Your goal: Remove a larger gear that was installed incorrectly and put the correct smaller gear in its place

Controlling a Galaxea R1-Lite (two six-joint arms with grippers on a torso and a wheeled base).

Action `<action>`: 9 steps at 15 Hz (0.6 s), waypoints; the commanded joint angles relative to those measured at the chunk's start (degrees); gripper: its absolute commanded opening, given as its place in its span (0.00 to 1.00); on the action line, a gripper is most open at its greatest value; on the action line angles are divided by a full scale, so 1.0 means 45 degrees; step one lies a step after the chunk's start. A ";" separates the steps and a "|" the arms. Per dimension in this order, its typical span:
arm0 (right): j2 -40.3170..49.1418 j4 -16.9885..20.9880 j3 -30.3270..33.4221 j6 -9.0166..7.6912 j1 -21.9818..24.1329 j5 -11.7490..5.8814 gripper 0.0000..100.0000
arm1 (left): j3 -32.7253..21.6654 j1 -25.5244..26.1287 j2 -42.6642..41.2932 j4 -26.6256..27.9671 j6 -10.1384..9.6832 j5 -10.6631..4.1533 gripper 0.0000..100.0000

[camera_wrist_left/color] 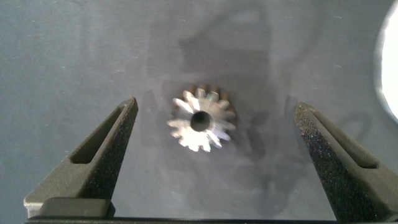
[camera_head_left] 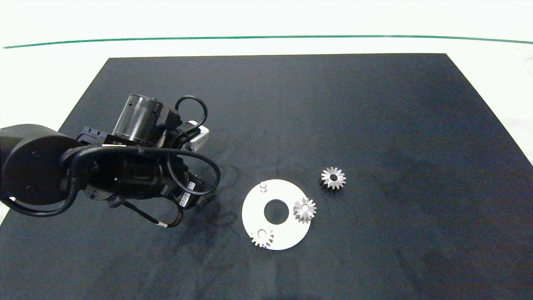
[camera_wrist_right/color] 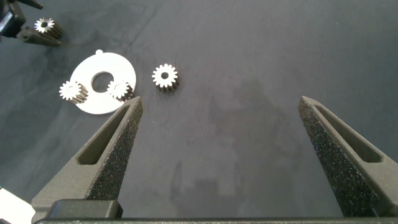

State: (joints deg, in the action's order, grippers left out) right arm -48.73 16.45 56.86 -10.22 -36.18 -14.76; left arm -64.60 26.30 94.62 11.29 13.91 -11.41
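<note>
Four silver gears were in play on the black mat point(camera_head_left: 374, 104). Two sat on the single white disc point(camera_head_left: 255, 210): one gear point(camera_head_left: 305, 209) at 3 o'clock from the disc's centre hole, and another gear point(camera_head_left: 262, 237) at 7 o'clock on the rim. One bare peg point(camera_head_left: 262, 186) stood upright at 11 o'clock on the disc.

The other two gears lay loose on the mat. The smaller gear point(camera_head_left: 333, 178), with its round centre hole facing up, rested just off the disc toward 2 o'clock, touching neither the disc nor any other gear. The larger gear point(camera_wrist_left/color: 202, 120), with long pointed teeth, lay flat on the mat off the disc toward 9 o'clock. In the head view it was hidden beneath the left arm point(camera_head_left: 83, 166), which reached in from that side.

The left gripper point(camera_wrist_left/color: 216, 102) hung over the larger gear with its two fingers spread wide. The gear sat between them, clear of both.

The right gripper point(camera_wrist_right/color: 221, 99) was out of the head view. It was held over bare mat well apart from the parts, and its two fingers were likewise spread wide with nothing between them. All four gears and the disc showed in its wrist view.
</note>
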 commanded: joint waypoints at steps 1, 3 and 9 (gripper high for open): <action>-0.0051 -0.0002 0.0002 -0.0015 -0.0007 -0.0020 1.00 | -0.0391 -0.0082 0.0223 0.0656 0.0034 -0.0023 1.00; -0.0051 0.0017 0.0002 -0.0015 -0.0007 -0.0020 1.00 | -0.0782 -0.0277 0.0223 0.1359 0.0093 -0.0023 1.00; -0.0051 0.0017 0.0002 -0.0035 -0.0007 -0.0020 1.00 | -0.1250 -0.0257 0.0398 0.2003 0.0151 -0.0023 1.00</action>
State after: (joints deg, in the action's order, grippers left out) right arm -48.79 16.45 56.86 -10.28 -36.19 -14.76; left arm -70.10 25.05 96.11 20.20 14.52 -11.43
